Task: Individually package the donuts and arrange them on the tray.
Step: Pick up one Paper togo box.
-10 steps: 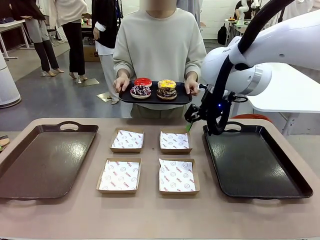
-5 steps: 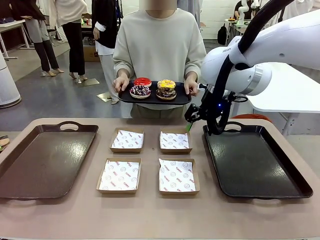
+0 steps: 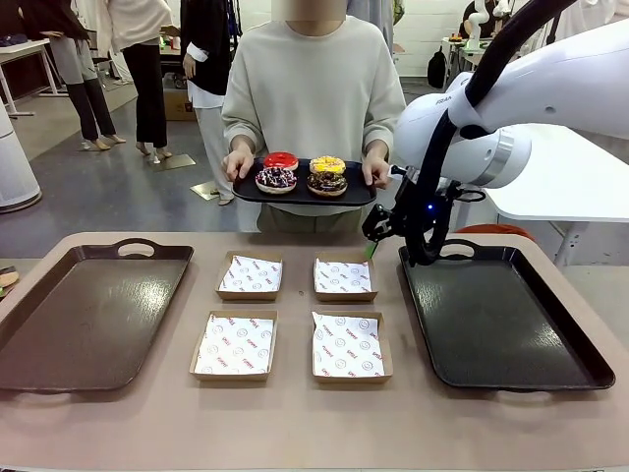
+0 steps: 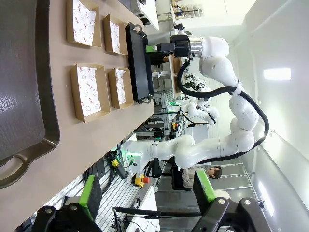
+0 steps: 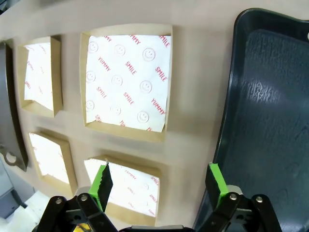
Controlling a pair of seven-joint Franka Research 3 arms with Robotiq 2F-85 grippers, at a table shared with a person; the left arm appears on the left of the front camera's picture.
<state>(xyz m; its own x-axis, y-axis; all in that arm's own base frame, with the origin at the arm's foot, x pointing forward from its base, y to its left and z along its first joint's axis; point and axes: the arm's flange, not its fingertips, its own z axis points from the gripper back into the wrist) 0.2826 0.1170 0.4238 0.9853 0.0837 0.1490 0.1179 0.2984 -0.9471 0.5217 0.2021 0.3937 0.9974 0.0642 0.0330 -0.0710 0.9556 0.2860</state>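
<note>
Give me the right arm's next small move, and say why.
Probably reach the right gripper toward the chocolate donut, the nearest one on the black tray that the person holds out. Its jaws stand open and empty above the table, the other three donuts sit on that tray too, and the four paper-lined boxes are empty.

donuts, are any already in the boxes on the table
No, all four donuts sit on the black tray a person holds; the boxes hold only paper.
</note>
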